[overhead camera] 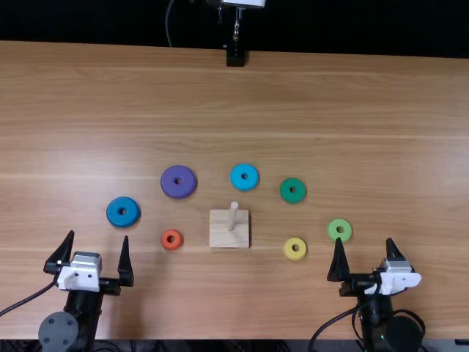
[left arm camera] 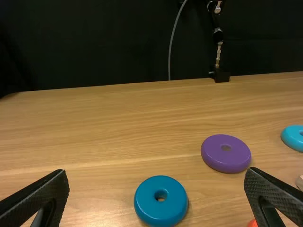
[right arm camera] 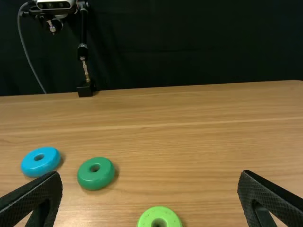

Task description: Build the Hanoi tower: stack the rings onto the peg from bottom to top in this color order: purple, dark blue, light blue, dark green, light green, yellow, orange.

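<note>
Seven rings lie on the grained wooden counter (overhead camera: 352,117), all off the peg. At the far left, your left arm (overhead camera: 86,304) has its jaws spread wide with nothing between them; their inner pads (left arm camera: 272,190) look finely textured. Just beyond them sits the dark blue ring (overhead camera: 116,214), smooth and thick with a rounded rim. Next come the small orange ring (overhead camera: 165,242) and, farther from you, the purple ring (overhead camera: 170,183), a broad, flat, smooth disc.

Purple is the step in hand, and the left arm looks the better placed. Lower the jaws straight down astride its outer edge, level with the counter, and squeeze evenly; a slick, curved rim could slip if you pinch off-centre.

Carry it right to the pale square wooden base (overhead camera: 218,236), clear of the slim, round-topped peg (overhead camera: 233,213). Line up the hole, lower it level, and release once it sits flat.

Farther right lie the light blue ring (overhead camera: 237,180), dark green ring (overhead camera: 286,193), yellow ring (overhead camera: 289,251) and light green ring (overhead camera: 333,232). Your right arm (overhead camera: 375,312) also has its jaws parted, gripping nothing.
</note>
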